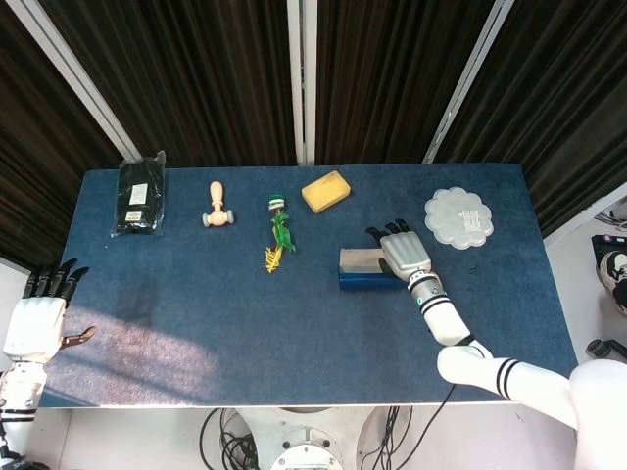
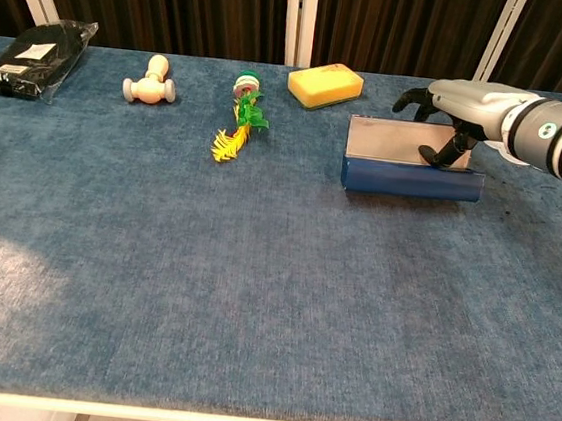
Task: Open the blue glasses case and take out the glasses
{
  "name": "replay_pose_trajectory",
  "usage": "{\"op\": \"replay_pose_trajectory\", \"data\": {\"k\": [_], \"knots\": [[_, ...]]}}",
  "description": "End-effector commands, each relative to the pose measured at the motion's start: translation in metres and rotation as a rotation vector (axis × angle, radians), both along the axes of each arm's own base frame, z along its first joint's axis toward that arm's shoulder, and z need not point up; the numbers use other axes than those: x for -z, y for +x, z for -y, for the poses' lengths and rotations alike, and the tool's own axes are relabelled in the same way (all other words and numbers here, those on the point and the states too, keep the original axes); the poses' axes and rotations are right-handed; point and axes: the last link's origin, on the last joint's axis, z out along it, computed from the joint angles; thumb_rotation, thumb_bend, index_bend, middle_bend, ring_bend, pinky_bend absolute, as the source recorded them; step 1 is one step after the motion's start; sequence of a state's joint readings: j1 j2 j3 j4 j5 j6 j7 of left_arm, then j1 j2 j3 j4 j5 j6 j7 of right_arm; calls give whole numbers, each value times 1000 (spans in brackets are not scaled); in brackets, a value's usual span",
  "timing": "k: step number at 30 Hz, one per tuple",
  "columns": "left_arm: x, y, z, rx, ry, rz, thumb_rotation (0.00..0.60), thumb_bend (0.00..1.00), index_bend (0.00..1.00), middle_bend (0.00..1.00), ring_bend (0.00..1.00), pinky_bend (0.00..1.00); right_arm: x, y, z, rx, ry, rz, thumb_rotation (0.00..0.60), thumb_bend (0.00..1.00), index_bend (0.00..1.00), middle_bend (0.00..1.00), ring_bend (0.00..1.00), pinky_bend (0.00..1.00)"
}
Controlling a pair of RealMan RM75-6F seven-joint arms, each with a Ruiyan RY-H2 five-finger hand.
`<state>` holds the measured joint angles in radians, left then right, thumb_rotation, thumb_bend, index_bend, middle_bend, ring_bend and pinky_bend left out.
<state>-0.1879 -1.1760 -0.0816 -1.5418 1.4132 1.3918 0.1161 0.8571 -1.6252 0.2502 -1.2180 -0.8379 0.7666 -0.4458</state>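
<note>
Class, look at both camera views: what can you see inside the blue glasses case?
The blue glasses case stands open, its pale lid lining showing. The right hand touches the lid. The front wall and hand hide the inside; no glasses are visible.

The blue glasses case (image 1: 364,270) lies open — its pale lid interior facing the robot — with the right hand (image 1: 404,254) resting at its 3 o'clock end. The left hand (image 1: 39,315) hovers off the table's (image 1: 196,323) 9 o'clock edge, fingers apart.

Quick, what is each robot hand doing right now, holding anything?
Left robot hand: open, holding nothing, off the table's left edge.
Right robot hand: fingers on the raised lid of the blue glasses case; a real grip cannot be told.
</note>
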Motion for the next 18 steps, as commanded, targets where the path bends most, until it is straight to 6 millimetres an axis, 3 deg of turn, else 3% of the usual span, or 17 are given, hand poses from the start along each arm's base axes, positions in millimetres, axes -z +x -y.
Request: {"op": "replay_pose_trajectory", "data": {"k": [1, 4, 9, 18], "knots": [[0, 0, -1, 0, -2, 0, 600, 47, 157, 44, 0, 13, 6, 7, 5, -5, -12, -7, 600, 254, 1, 106, 16, 16], [0, 1, -2, 1, -4, 0, 600, 47, 157, 45, 0, 13, 9, 10, 8, -6, -32, -17, 600, 193, 0, 20, 0, 0], [-1, 0, -2, 1, -3, 3, 600, 47, 157, 45, 0, 13, 5, 12, 8, -15, -55, -8, 600, 176, 0, 1, 0, 0], [-2, -1, 0, -3, 1, 5, 600, 47, 156, 45, 0, 13, -29, 19, -34, -68, 16, 149, 600, 176, 23, 260, 4, 0]]}}
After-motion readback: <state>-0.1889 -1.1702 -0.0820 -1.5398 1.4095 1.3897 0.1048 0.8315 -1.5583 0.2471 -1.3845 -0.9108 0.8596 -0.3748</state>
